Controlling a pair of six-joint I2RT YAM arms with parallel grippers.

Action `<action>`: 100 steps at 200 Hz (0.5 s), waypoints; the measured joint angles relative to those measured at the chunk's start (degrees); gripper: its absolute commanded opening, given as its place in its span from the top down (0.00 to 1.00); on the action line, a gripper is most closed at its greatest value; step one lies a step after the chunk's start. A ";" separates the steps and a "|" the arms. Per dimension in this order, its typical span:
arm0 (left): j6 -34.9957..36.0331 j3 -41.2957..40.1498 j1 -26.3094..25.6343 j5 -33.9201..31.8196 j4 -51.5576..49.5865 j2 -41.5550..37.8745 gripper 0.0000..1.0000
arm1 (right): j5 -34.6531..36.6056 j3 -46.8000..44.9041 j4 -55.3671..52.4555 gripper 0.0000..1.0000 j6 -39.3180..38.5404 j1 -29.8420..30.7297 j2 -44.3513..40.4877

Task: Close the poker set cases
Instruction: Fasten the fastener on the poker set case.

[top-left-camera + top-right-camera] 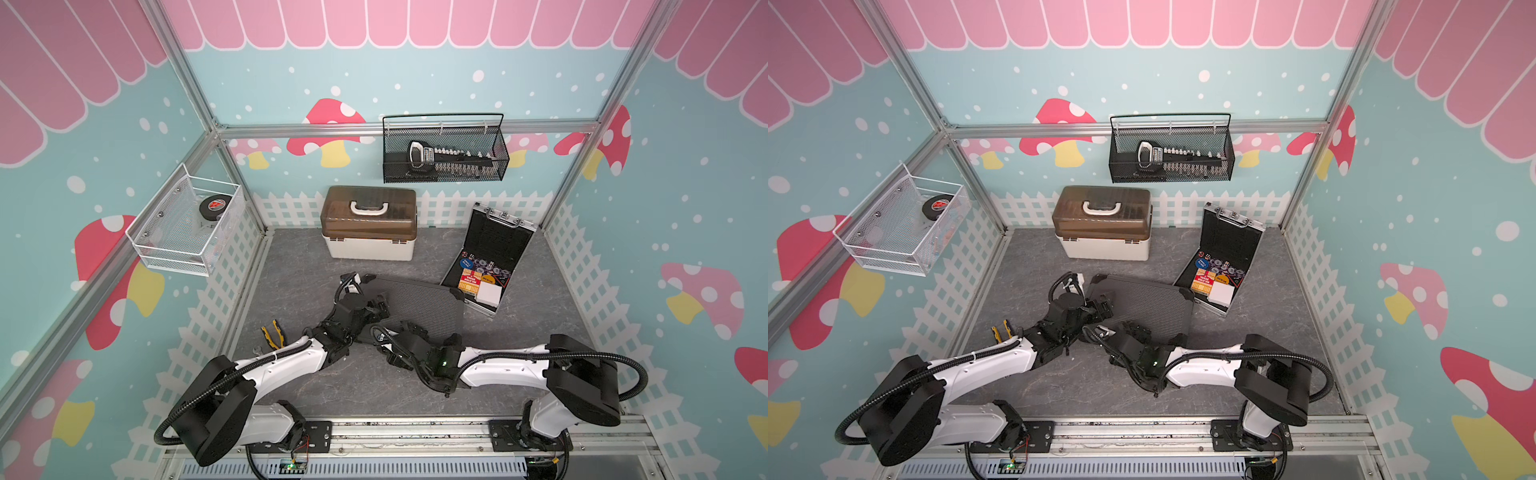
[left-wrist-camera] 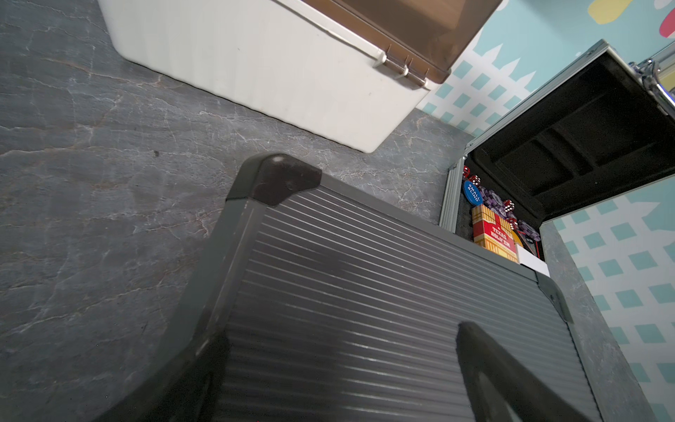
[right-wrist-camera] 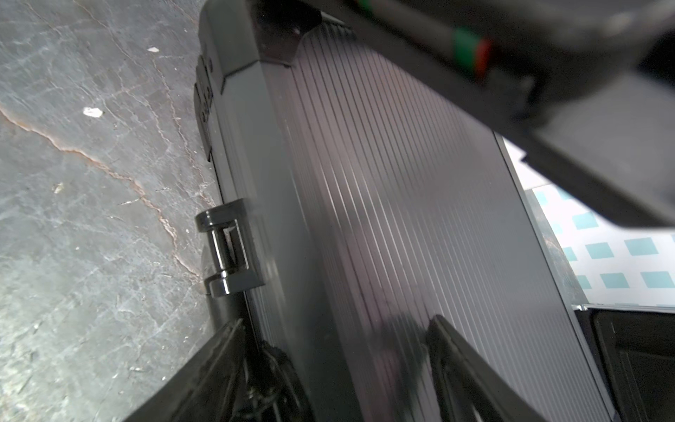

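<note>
The larger black case [image 1: 424,301] lies flat in the middle of the grey table [image 1: 291,270], ribbed lid up, black guards [image 2: 277,179] on its corners; the smaller silver case [image 1: 496,241] sits just beside its far right corner, lid upright, chips [image 1: 484,266] and card boxes [image 2: 491,234] inside; the left gripper [image 2: 341,332] hangs over the black case's left edge, jaws wide apart; the right gripper [image 3: 328,336] straddles its near edge beside the handle bracket [image 3: 228,248], jaws apart, clamping nothing.

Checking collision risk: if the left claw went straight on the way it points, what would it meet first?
Most likely the ribbed lid of the black case, lying under and ahead of the open left claw; past it stands the open silver case. Depth is unclear.
</note>
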 measured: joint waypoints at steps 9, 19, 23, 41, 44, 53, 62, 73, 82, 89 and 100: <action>0.00 0.00 0.00 0.00 -0.04 -0.02 0.01 | 0.07 0.02 -0.09 0.23 0.44 0.00 0.00; 0.00 0.00 0.00 0.02 -0.07 -0.02 0.01 | 0.07 0.17 -0.46 0.23 0.94 0.04 0.00; 0.00 0.00 0.00 0.02 -0.09 -0.04 0.01 | 0.07 0.31 -0.70 0.23 1.14 0.04 0.00; 0.00 0.00 0.00 0.22 -0.46 -0.31 0.01 | 0.00 0.94 -2.36 0.22 2.60 0.04 -0.24; 0.00 0.00 0.00 0.26 -0.57 -0.35 0.01 | 0.02 1.01 -2.71 0.22 2.91 0.04 -0.33; 0.00 0.00 0.02 0.39 -0.74 -0.46 0.01 | 0.11 1.05 -3.67 0.22 3.76 0.02 -0.70; 0.02 -0.02 0.02 0.44 -0.87 -0.59 0.01 | 0.22 1.05 -4.87 0.22 4.48 -0.02 -1.20; 0.02 -0.09 0.02 0.48 -0.98 -0.74 0.01 | 0.04 1.11 -6.03 0.21 5.38 -0.07 -1.66; 0.04 -0.13 0.02 0.55 -0.96 -0.81 0.01 | -0.02 1.31 -6.88 0.21 5.75 -0.07 -1.86; 0.04 -0.15 0.04 0.61 -0.96 -0.83 0.01 | -0.09 1.62 -7.67 0.21 5.99 -0.04 -1.90; 0.04 -0.17 0.07 0.68 -0.92 -0.85 0.01 | -0.07 2.29 -9.14 0.21 6.36 0.02 -1.77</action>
